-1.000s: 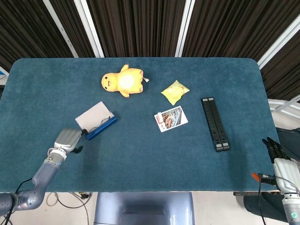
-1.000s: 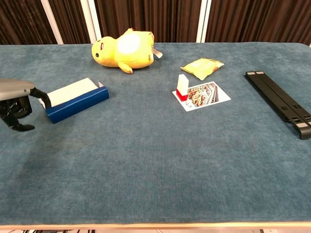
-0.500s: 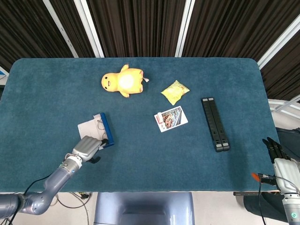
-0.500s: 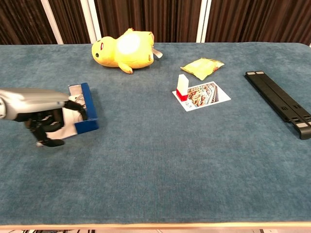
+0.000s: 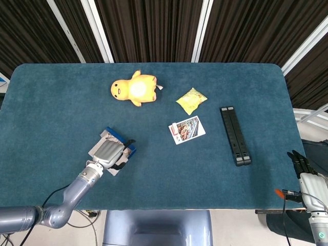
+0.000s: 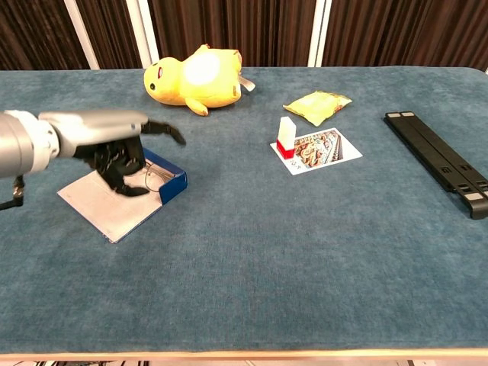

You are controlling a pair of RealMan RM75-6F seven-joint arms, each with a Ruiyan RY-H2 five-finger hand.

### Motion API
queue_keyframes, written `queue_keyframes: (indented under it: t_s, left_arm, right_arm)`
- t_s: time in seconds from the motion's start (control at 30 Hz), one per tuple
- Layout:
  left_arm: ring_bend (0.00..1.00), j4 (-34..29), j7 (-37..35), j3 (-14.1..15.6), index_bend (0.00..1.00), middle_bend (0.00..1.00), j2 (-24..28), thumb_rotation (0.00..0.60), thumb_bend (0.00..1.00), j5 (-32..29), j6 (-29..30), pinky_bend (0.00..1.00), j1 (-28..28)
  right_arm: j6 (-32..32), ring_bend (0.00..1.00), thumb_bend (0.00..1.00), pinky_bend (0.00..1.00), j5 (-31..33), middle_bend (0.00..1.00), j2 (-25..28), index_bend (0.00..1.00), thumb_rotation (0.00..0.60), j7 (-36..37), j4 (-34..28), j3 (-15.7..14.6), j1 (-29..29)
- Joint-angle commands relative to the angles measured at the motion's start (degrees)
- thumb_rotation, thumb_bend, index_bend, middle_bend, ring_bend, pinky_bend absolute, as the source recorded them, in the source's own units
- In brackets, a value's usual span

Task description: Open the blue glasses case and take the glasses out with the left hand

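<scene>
1. Case (image 6: 164, 181) lay open under the left hand (image 6: 114, 149), its pale lid (image 6: 107, 204) flat on the table (image 6: 305, 252) on the near side.
2. Fingers (image 6: 122, 169) spread open above the case, not gripping the glasses (image 6: 150, 180).
3. Opening looked done; next came pinching the frame and lifting clear.
4. Right hand (image 5: 306, 179) hung off the far-right table edge, its fingers straight and holding nothing.

Bright even overhead light, soft shadows, sharp focus (no glare), dark bkgd curtains.
</scene>
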Motion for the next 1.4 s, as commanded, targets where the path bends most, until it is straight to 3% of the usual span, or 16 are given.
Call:
queue_keyframes:
  t_s: [0.03,0.3,0.57,0.83,1.4]
  left_arm:
    - [0.79,0.7,-0.5,-0.8,0.11,0.86,0.3,0.6,0.31,-0.5,0.6,0.88,-0.2]
    - [0.8,5.1,4.1,-0.6,0.11,0.87,0.7,0.6,0.31,-7.4,-0.5,0.89,-2.8]
    - [0.8,11.3,7.9,-0.6,0.12,0.87,-2.1,0.6,0.31,-16.2,-2.3,0.89,-6.3]
    - [0.8,14.2,9.4,-0.1,0.2,0.88,-3.8,0.6,0.31,-20.6,-3.0,0.89,-7.8]
    - [0.81,11.2,8.0,2.8,0.33,0.89,-0.5,0.6,0.31,-22.0,-1.2,0.9,-5.7]
  right_arm:
    - [0.0,0.0,0.15,0.2,0.0,0.0,0.0,0.0,0.6,0.0,0.0,0.0,0.0]
    - [-0.2,0.0,0.15,0.2,0.2,0.0,0.1,0.0,0.6,0.1,-0.2,0.0,0.0]
    - [-0.5,0.0,0.15,0.2,0.5,0.0,0.2,0.0,0.6,0.3,-0.3,0.0,0.1]
    - [-0.6,0.0,0.15,0.2,0.6,0.0,0.3,0.0,0.6,0.3,-0.4,0.1,0.1]
    - [-0.7,0.0,0.15,0.2,0.7,0.0,0.3,0.0,0.6,0.3,-0.7,0.0,0.1]
